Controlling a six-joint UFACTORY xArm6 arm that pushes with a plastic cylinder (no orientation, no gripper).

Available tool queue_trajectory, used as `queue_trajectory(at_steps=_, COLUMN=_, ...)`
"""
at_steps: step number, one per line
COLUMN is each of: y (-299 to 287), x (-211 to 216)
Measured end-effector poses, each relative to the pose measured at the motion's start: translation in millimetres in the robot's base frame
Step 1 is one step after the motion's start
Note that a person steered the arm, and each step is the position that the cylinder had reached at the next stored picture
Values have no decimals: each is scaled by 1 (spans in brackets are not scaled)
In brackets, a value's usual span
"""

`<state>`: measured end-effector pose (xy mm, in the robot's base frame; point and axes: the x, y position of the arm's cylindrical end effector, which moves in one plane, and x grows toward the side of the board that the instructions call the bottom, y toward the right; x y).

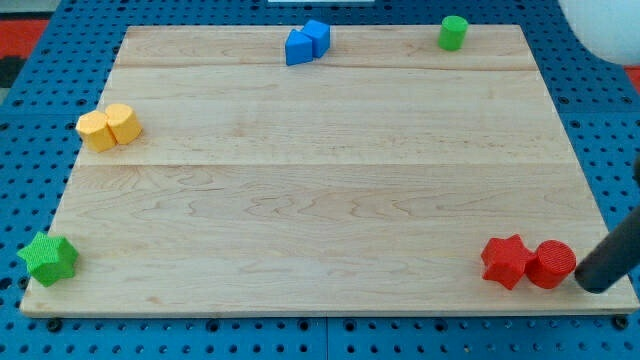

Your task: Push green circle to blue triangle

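The green circle (453, 32) stands near the top right of the wooden board (320, 180). Two blue blocks touch at the top middle: the blue triangle (298, 48) and a blue cube (317, 35) just to its right. My tip (592, 287) is at the bottom right, just right of the red circle (551, 265) and close to touching it. The tip is far from the green circle and the blue triangle.
A red star (506, 261) touches the red circle's left side. A yellow pair (109, 127) of blocks sits at the left edge. A green star (48, 257) sits at the bottom left corner. A blue pegboard surrounds the board.
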<state>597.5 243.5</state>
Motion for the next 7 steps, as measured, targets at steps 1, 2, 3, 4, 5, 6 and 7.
queue_trajectory(at_steps=1, y=-66, x=7)
queue_trajectory(at_steps=2, y=-50, x=8)
queue_trajectory(at_steps=3, y=38, x=7)
queue_trajectory(at_steps=4, y=86, x=-45)
queue_trajectory(at_steps=5, y=84, x=-131)
queue_trajectory(at_steps=6, y=84, x=-223)
queue_trajectory(at_steps=7, y=78, x=-313)
